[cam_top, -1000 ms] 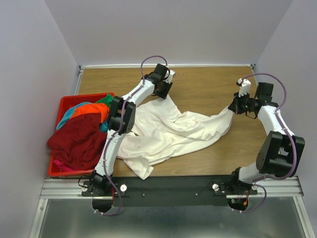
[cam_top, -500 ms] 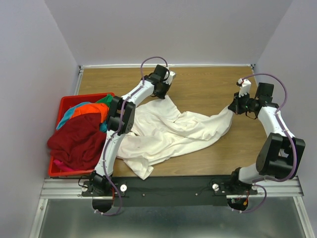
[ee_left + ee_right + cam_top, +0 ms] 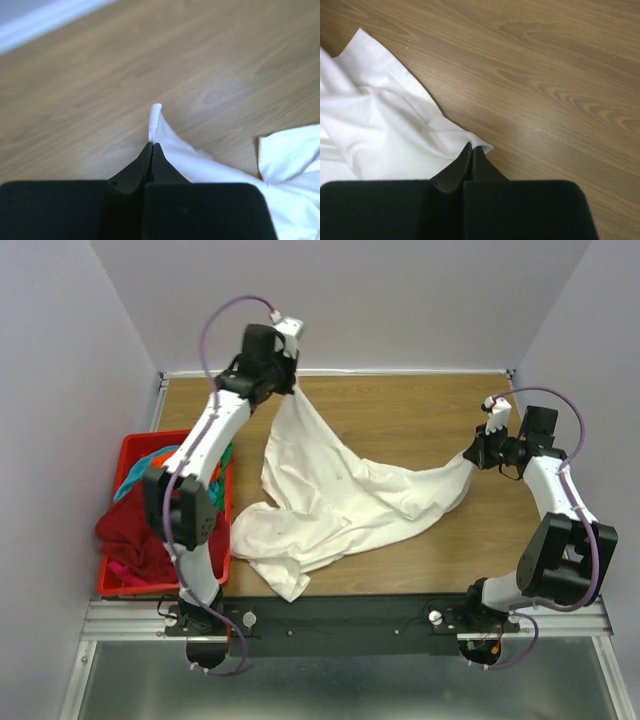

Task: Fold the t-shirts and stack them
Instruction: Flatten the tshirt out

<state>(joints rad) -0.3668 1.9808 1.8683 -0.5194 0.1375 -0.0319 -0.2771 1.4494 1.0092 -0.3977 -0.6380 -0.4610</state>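
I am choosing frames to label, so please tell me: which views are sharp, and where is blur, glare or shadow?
Top view: sharp, evenly lit, no glare, only soft shadows beside the shirt. Left wrist view: blurred, table grain and shirt soft. Right wrist view: grain crisp, but the right gripper is almost featureless black.

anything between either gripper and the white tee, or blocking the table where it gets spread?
Nothing visible. Left gripper and right gripper are each shut on an edge of the large white cotton t-shirt. The wooden table beyond it is bare; the red plastic basket of coloured shirts sits off to the left.
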